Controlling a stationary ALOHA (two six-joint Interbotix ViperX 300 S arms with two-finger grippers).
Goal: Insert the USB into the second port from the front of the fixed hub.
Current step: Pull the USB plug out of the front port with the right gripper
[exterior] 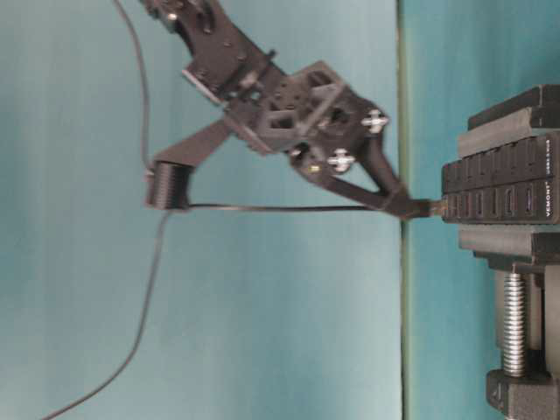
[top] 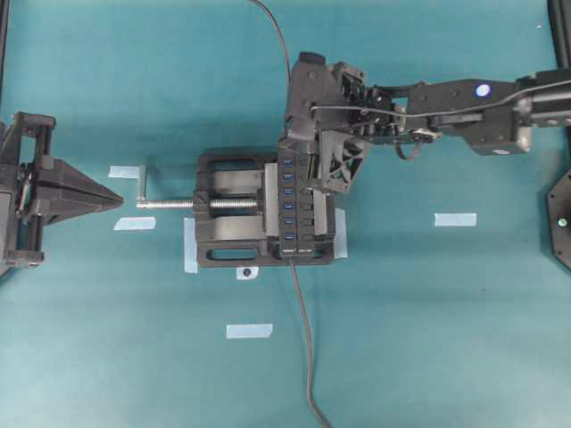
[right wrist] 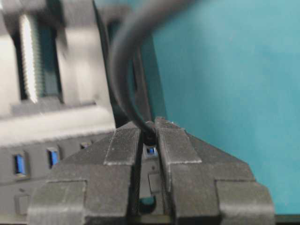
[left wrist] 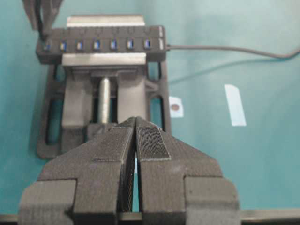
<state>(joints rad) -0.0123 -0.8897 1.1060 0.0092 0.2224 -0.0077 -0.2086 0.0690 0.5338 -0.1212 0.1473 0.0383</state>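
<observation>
Your right gripper (right wrist: 149, 136) is pinched tight on the small black rectangular USB (right wrist: 149, 138), holding it at the far end of the long black blue-ported hub (top: 295, 207), which the black screw vise (top: 225, 209) clamps steady. Your left gripper (left wrist: 136, 136) rests closed, empty.

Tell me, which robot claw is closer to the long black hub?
The right. The right gripper is right at the fixed hub, pinching the USB. The left gripper sits far off, beyond the vise.
</observation>
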